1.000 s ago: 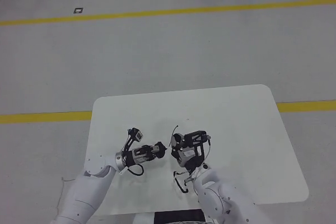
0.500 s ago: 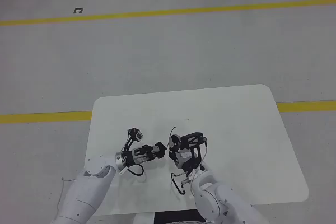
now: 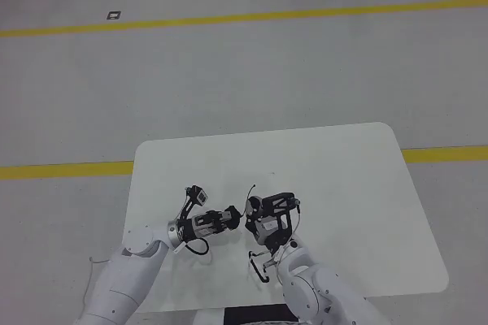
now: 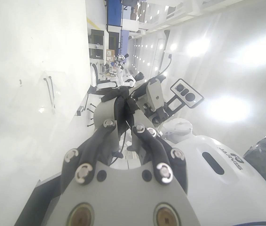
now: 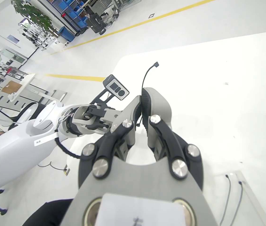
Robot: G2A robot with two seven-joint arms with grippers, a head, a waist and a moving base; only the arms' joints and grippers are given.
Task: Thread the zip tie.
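left hand (image 3: 235, 216) just left of right hand (image 3: 250, 213) | both over table (image 3: 350, 179) | zip tie (image 5: 145, 75) in right hand

The zip tie (image 5: 145, 77) is a thin black strip, pinched between the closed pads of the right gripper (image 5: 142, 95) and held in the air above the white table (image 3: 350, 162). Its free length stands out past the fingertips in a gentle bow. It ends in a small square head, which points away from the robot.
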